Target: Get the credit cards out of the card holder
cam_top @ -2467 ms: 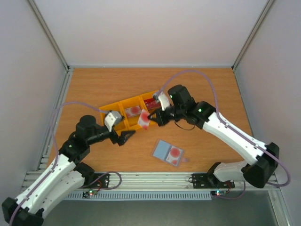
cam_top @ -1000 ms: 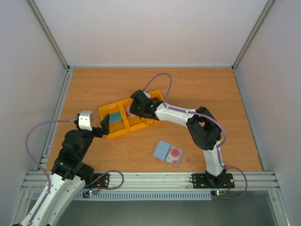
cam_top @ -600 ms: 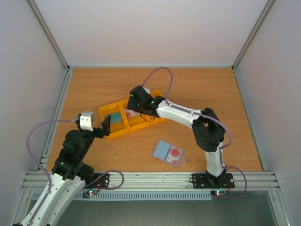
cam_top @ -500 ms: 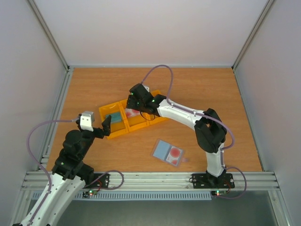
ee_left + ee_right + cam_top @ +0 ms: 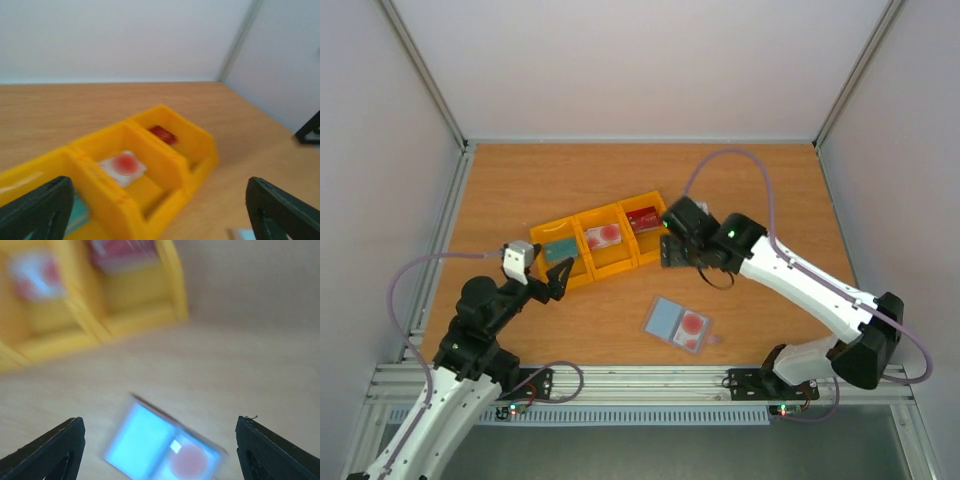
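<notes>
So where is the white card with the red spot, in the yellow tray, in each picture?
Top view: white card, centre, tray's middle compartment.
Left wrist: white card, lower left of centre, same compartment.
Right wrist: white card, top left corner, blurred.
Shared landmark: the yellow tray.

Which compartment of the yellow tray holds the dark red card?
The right-end compartment of the yellow tray, with the dark red card. The middle one holds the whitish card with a red blotch, the left-end one the teal card.
</notes>
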### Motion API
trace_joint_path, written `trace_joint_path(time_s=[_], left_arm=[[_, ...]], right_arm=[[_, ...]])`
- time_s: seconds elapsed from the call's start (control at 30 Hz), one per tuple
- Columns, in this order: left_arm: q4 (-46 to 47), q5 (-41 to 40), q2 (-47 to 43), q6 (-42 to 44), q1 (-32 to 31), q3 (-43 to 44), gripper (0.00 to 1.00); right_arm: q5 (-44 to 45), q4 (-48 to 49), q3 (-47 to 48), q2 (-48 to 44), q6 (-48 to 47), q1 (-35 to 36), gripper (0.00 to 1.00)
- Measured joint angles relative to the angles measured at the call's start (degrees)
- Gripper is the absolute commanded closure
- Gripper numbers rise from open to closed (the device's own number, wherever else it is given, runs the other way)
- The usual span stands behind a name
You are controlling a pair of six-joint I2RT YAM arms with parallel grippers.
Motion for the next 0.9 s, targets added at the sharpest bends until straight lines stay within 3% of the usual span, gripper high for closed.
trace_joint_path(time_s=[0.13,0.27,0.47,0.73,0.9], left_arm=[[2.75,12.44,6.64,-2.4,-0.07,0.2,0.12],[2.86,22.03,20.74,-7.23,-3.43,2.43,0.1],[-2.08,23.82,41.07,-8.07,-14.25,9.73,0.01],[-3.74,23.89,65.07,-15.39,-16.5,14.47,0.01],[-1.73,27.23,73.46,-17.11,-18.99,20.63,0.01]], right_arm=[[-2.73,-4.02,-15.45,-3.93,3.89,-0.17,0.18],[-7.8,-2.75,-30.42,-6.54,7.41,-2.14,0.15],[-11.93,2.4,-37.38,-7.17,8.85,-4.02,0.15],[-20.28,14.38,-45.0,-5.2,8.57,-4.66,0.19],[-21.38,15.78,-44.63,-3.19,8.55,-4.7,0.22]])
